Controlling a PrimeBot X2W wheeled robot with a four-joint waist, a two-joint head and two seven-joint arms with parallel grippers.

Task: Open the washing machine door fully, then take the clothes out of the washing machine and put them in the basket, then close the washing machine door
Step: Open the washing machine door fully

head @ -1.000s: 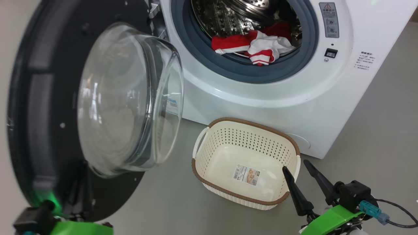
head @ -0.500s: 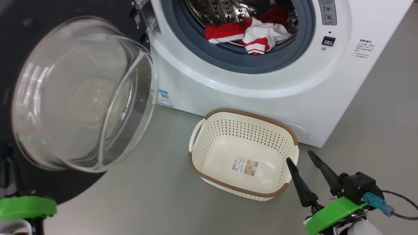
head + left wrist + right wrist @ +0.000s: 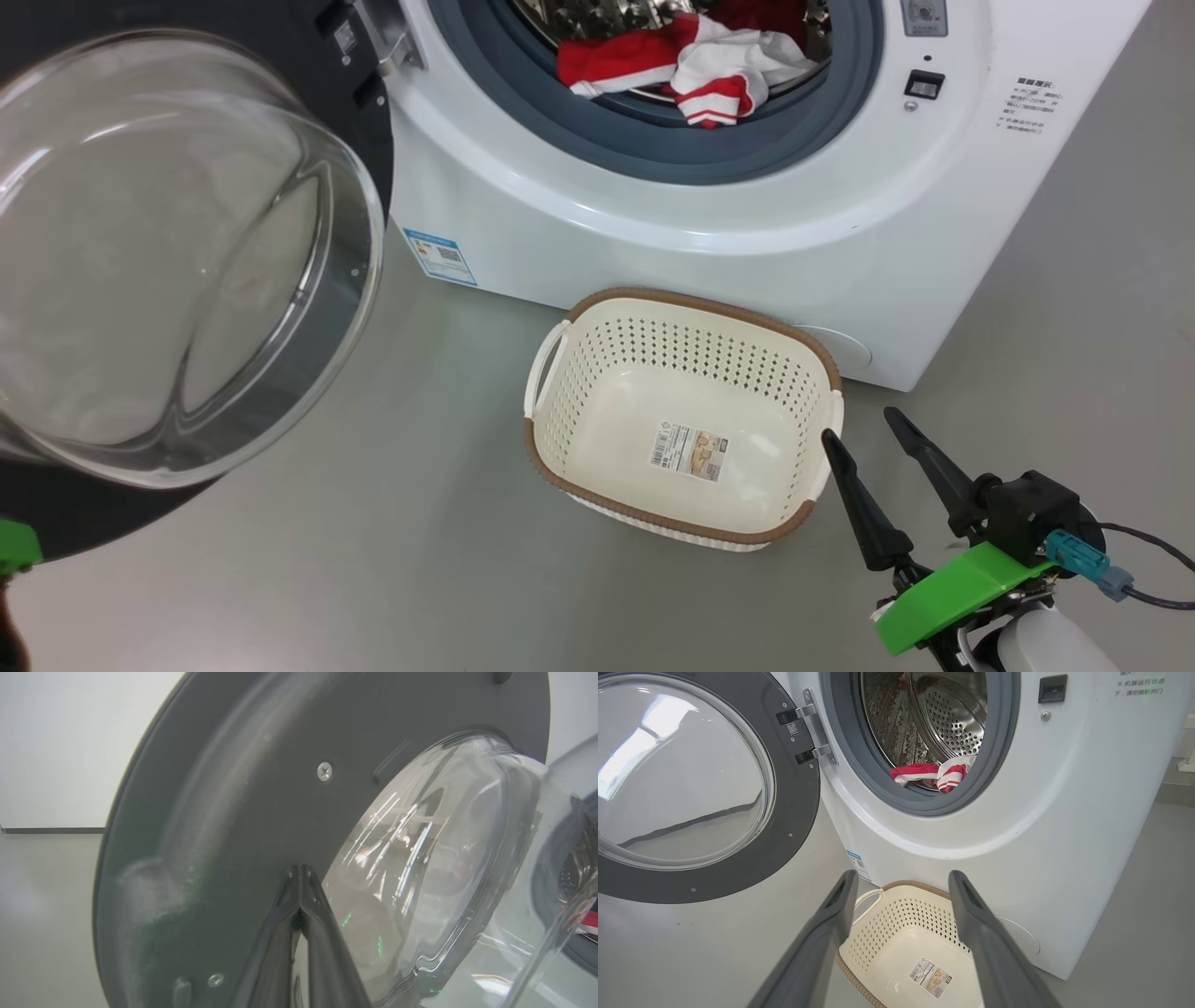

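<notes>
Head view, door: the large round black-rimmed washing machine door [image 3: 168, 261] stands swung out at left, its clear glass bowl bulging rightward.
Head view, clothes: the soft red-and-white clothes [image 3: 691, 65] lie at the mouth of the white front-loading washing machine [image 3: 653, 224].
Head view, basket: the cream perforated plastic basket [image 3: 691, 359] sits on the grey floor [image 3: 420, 523] just before the machine, its long axis along the machine's front.
Head view, right gripper: the right gripper [image 3: 857, 425] has its fingers spread, beside the basket's right end.
Left wrist view, left gripper: the left gripper [image 3: 299, 872] has its fingertips pressed together at the door's dark inner face.
Right wrist view: the basket lies between the wide fingers, with the open drum beyond.
</notes>
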